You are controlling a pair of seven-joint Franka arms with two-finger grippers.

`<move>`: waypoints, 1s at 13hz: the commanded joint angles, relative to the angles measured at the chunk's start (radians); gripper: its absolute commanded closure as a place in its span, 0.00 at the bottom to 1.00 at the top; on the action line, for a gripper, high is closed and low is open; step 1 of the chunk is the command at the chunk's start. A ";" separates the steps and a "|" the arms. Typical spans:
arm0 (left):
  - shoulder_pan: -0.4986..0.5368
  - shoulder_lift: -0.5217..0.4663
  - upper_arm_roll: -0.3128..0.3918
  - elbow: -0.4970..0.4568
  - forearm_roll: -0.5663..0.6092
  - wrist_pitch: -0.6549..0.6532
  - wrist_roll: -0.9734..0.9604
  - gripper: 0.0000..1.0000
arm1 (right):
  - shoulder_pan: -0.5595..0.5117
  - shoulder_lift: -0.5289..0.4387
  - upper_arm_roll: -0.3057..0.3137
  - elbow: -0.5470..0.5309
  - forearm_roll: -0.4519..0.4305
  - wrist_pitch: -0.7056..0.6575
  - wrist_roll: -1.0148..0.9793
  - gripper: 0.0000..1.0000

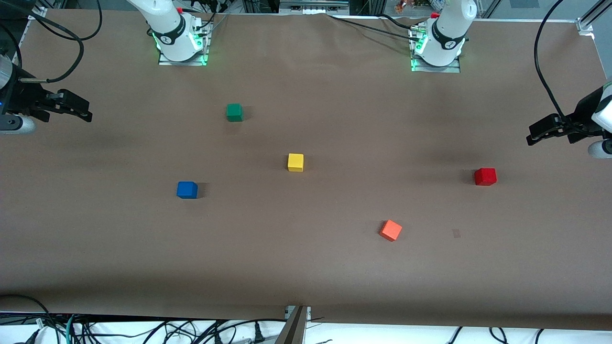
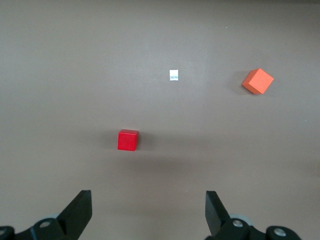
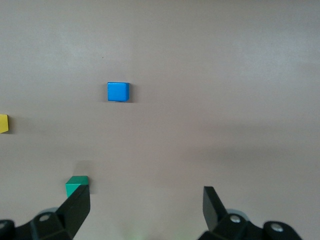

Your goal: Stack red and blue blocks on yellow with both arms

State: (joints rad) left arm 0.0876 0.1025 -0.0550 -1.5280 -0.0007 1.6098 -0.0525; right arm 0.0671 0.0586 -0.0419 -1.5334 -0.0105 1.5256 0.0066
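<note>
1. Brown paper covers the table, and five cubes sit on it well apart, none stacked; both arms wait at the table's ends
2. Yellow cube sits near the middle; the blue cube lies toward the right arm's end and slightly nearer the front camera; the red cube lies toward the left arm's end
3. Left gripper hangs over the table edge at its own end, jaws wide apart and empty; right gripper does likewise at the opposite end, jaws also apart and empty
4. Likely mix-up: the orange cube is close in hue to red and lies within the left arm's reach, so it could be picked by mistake; the green cube sits near the right arm's path
5. Both arms must meet over yellow, so reaching together risks a collision
6. An off-centre release would probably nudge yellow or topple the stack
</note>
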 commanded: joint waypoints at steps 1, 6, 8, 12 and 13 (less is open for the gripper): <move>0.001 0.016 0.001 0.034 -0.010 -0.024 0.020 0.00 | -0.009 0.009 0.005 0.029 0.003 -0.024 -0.010 0.00; 0.001 0.016 0.001 0.034 -0.010 -0.024 0.019 0.00 | -0.010 0.009 0.004 0.032 0.007 -0.013 -0.002 0.00; 0.000 0.017 0.003 0.034 -0.010 -0.033 0.019 0.00 | -0.013 0.013 0.005 0.048 0.009 -0.012 -0.008 0.00; 0.000 0.017 0.003 0.038 -0.005 -0.036 0.017 0.00 | -0.010 0.027 0.007 0.050 0.007 -0.010 -0.008 0.00; -0.002 0.019 0.003 0.040 -0.004 -0.036 0.017 0.00 | -0.009 0.027 0.007 0.050 0.004 -0.007 -0.008 0.00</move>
State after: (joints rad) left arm 0.0877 0.1037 -0.0547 -1.5273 -0.0007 1.6000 -0.0525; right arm 0.0668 0.0709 -0.0418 -1.5159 -0.0105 1.5269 0.0066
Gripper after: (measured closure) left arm 0.000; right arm 0.000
